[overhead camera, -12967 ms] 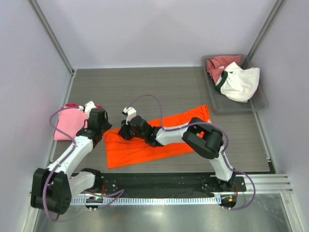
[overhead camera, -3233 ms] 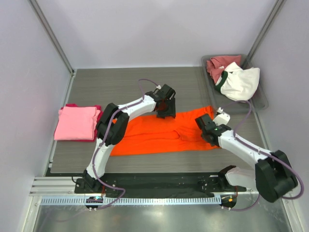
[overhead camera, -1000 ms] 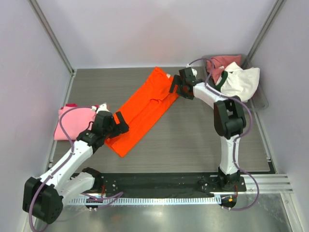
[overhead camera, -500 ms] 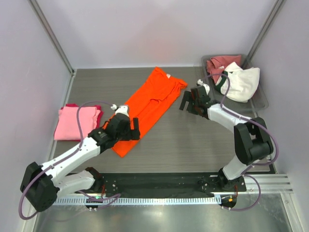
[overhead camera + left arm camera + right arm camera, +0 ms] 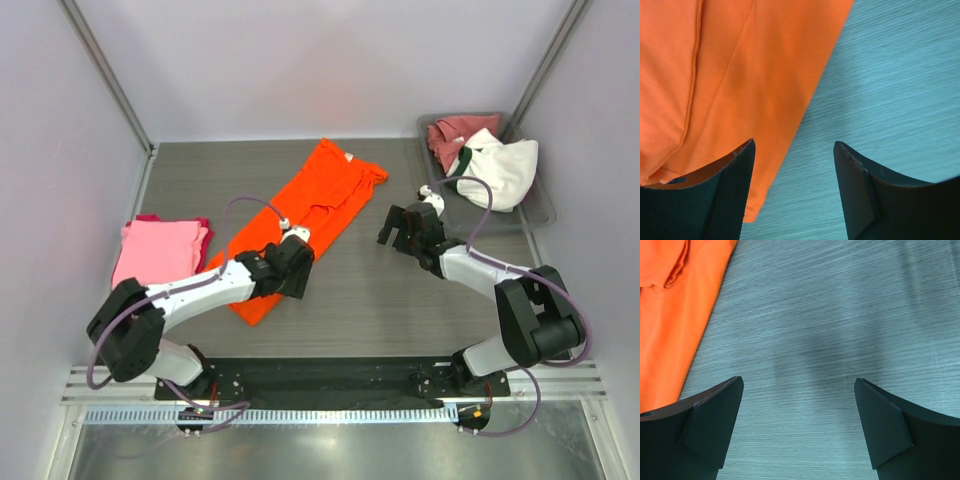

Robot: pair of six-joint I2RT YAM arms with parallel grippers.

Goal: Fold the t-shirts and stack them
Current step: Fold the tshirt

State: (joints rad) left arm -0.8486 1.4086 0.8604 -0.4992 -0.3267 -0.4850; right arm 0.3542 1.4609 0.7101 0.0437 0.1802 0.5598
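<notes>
A bright orange t-shirt (image 5: 315,205) lies folded into a long strip, running diagonally from the back middle toward the near left. My left gripper (image 5: 298,268) hovers at the strip's near right edge. In the left wrist view it is open (image 5: 792,150), with its left finger over the orange t-shirt (image 5: 715,75) and its right finger over bare table, nothing held. My right gripper (image 5: 393,228) is wide open (image 5: 797,385) over bare table, to the right of the orange t-shirt (image 5: 675,325). A folded light pink t-shirt (image 5: 160,250) rests on a magenta one (image 5: 203,228) at the left.
A grey bin (image 5: 540,215) at the back right holds a dusty rose-red t-shirt (image 5: 450,135) and a white t-shirt with a dark green collar (image 5: 500,170). Purple walls close in on both sides. The arm bases sit on a black rail at the near edge.
My left gripper has slid right across the shirt's near end and its jaws have narrowed. My right gripper has left the shirt's far end and come nearer, over bare table.
</notes>
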